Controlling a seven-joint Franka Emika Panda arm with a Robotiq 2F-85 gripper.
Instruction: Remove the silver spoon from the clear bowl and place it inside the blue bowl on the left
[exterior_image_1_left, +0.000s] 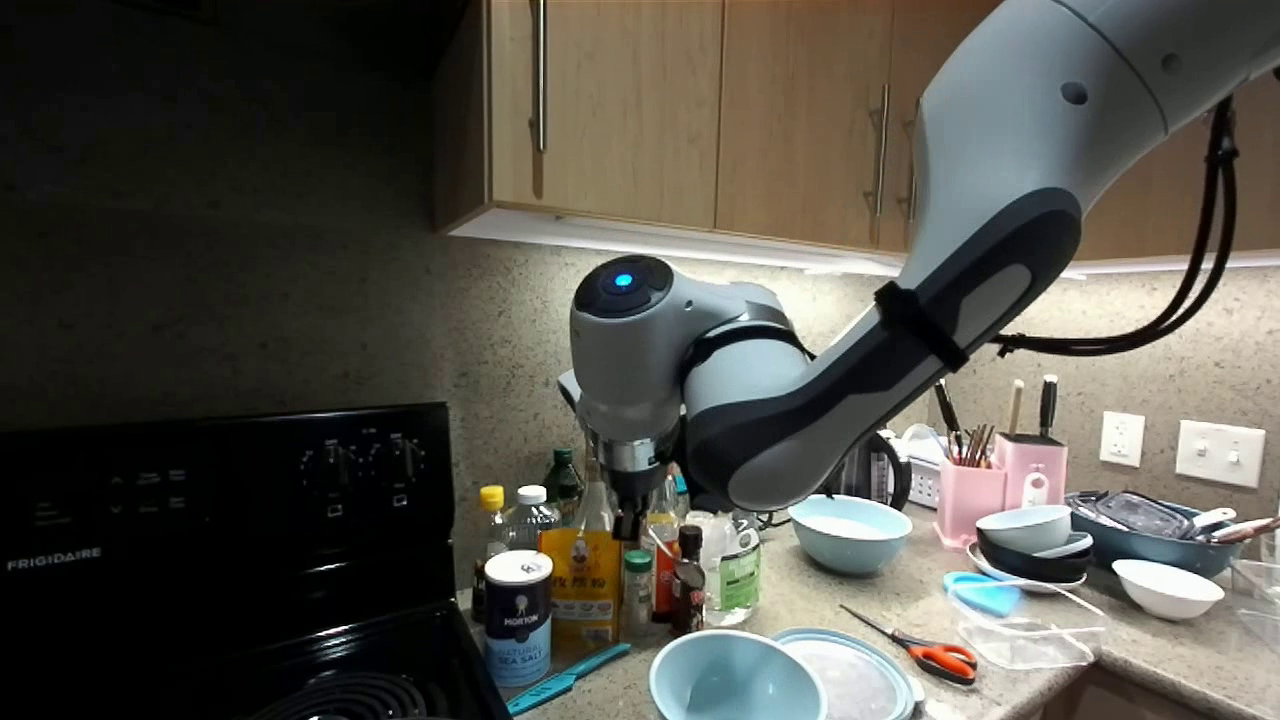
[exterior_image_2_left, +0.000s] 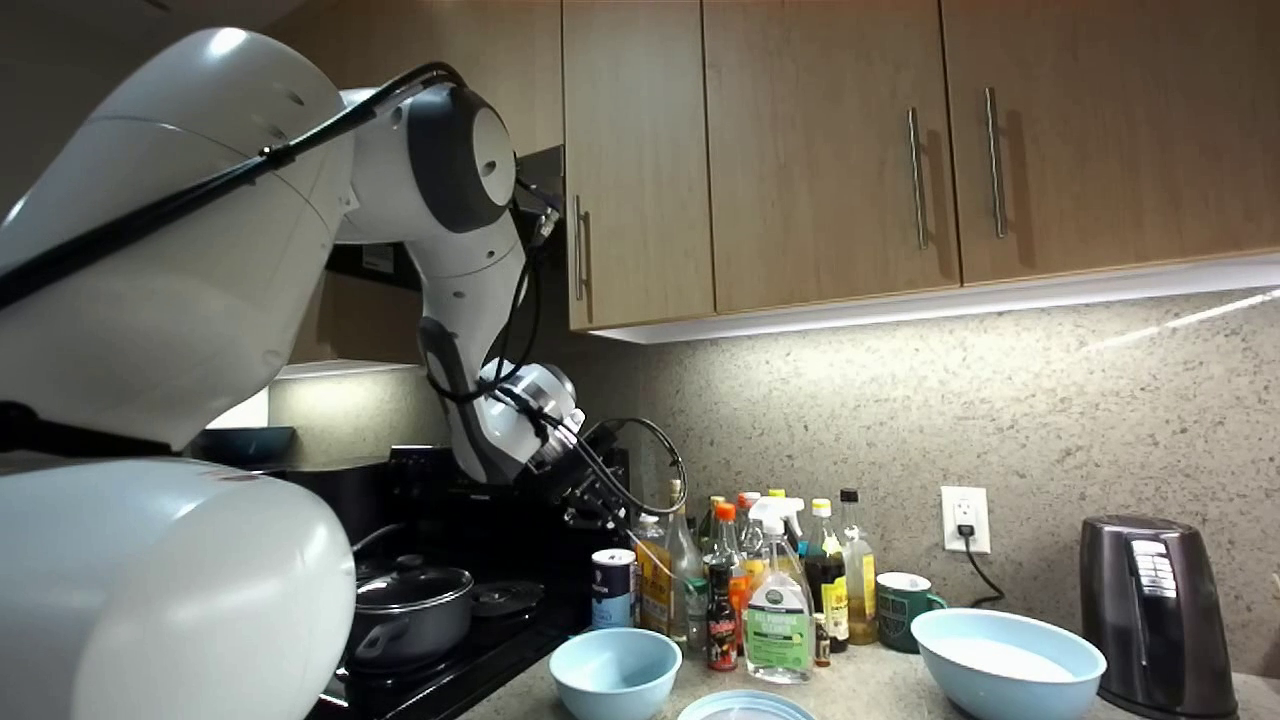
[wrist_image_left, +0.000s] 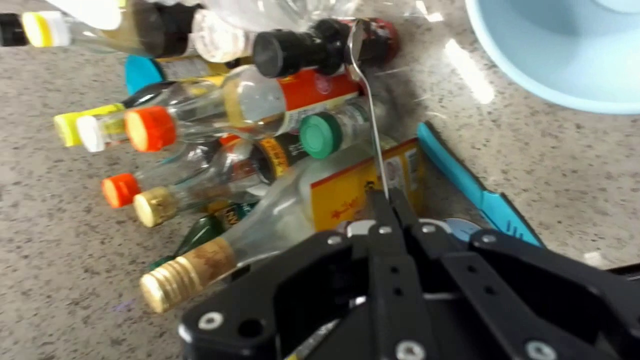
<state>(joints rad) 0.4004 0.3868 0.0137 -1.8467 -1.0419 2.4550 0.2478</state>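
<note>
Near the left edge of the table (exterior_image_2_left: 870, 687), by the stove (exterior_image_1_left: 225, 510), clenching with the gripper (wrist_image_left: 391, 202) the handle end of the silver spoon (wrist_image_left: 374, 122), close to the bottles (wrist_image_left: 302, 95). Pointing the spoon's head rightward and down, so laying its long axis roughly along the back edge. A little right of the gripper, having the blue bowl (exterior_image_2_left: 612, 690) lower and nearer to the front edge. Probably needing a move toward that edge before releasing.

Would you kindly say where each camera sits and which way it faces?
In an exterior view: off-robot, facing stove and backsplash; arm centre-right.
In an exterior view: also off-robot, facing cabinets and kettle; arm fills left.
Wrist view: wrist-mounted, angled down at bottles; gripper, holding spoon, at bottom.
Both exterior views share salt canister.
</note>
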